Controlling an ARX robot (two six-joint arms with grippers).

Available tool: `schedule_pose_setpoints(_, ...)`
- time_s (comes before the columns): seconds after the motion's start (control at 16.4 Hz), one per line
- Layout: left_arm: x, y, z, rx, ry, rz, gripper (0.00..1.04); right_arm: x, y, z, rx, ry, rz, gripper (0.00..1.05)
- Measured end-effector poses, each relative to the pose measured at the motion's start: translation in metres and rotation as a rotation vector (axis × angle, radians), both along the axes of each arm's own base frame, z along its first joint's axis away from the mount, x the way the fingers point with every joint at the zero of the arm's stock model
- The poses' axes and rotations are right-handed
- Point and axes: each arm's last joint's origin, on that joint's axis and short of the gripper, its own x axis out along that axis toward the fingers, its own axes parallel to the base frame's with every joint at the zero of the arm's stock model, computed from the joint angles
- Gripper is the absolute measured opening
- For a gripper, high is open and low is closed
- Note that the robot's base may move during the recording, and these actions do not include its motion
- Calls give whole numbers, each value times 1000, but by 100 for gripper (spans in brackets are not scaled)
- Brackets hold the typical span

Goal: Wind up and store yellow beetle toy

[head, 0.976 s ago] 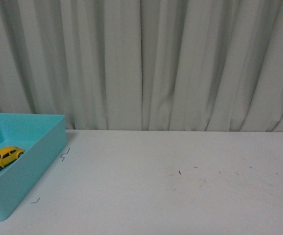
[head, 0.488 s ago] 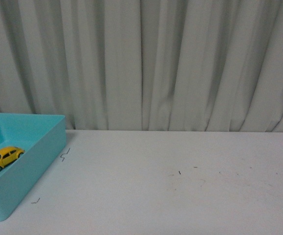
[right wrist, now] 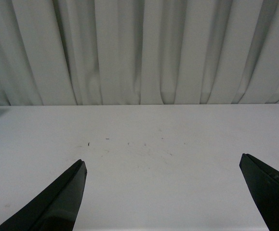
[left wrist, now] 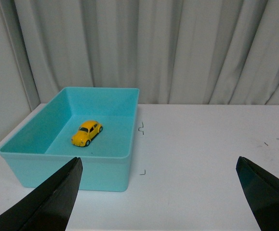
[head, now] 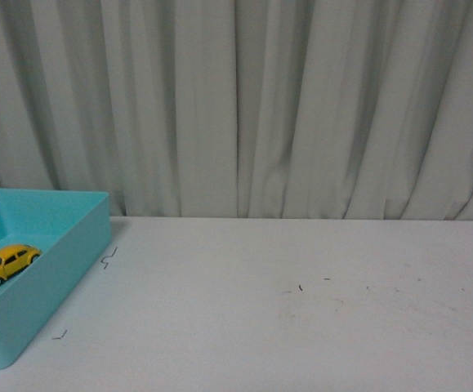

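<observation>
Nothing's moved this past second: yellow beetle toy [head: 6, 265] sits stored in the teal bin [head: 73, 253] at lower left, both claws spread wide and empty.

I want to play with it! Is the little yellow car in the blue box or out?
In. The yellow beetle toy sits on its wheels on the floor of the turquoise box, untouched.
</observation>
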Motion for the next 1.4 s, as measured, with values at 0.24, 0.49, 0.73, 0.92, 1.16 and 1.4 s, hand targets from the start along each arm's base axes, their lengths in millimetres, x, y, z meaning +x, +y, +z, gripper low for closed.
schedule_pose_setpoints(0.24, 0, 0, 0, 0, 0, 0, 98, 0, 0, 0, 0, 0, 0, 98)
schedule_pose_setpoints(0.49, 0, 0, 0, 0, 0, 0, 98, 0, 0, 0, 0, 0, 0, 98)
schedule_pose_setpoints(0.73, 0, 0, 0, 0, -3, 0, 98, 0, 0, 0, 0, -3, 0, 98)
schedule_pose_setpoints(0.92, 0, 0, 0, 0, -2, 1, 98, 0, 0, 0, 0, -2, 0, 98)
schedule_pose_setpoints(1.16, 0, 0, 0, 0, 1, -1, 98, 0, 0, 0, 0, 0, 0, 98)
schedule_pose_setpoints(1.4, 0, 0, 0, 0, 1, -1, 98, 0, 0, 0, 0, 0, -1, 98)
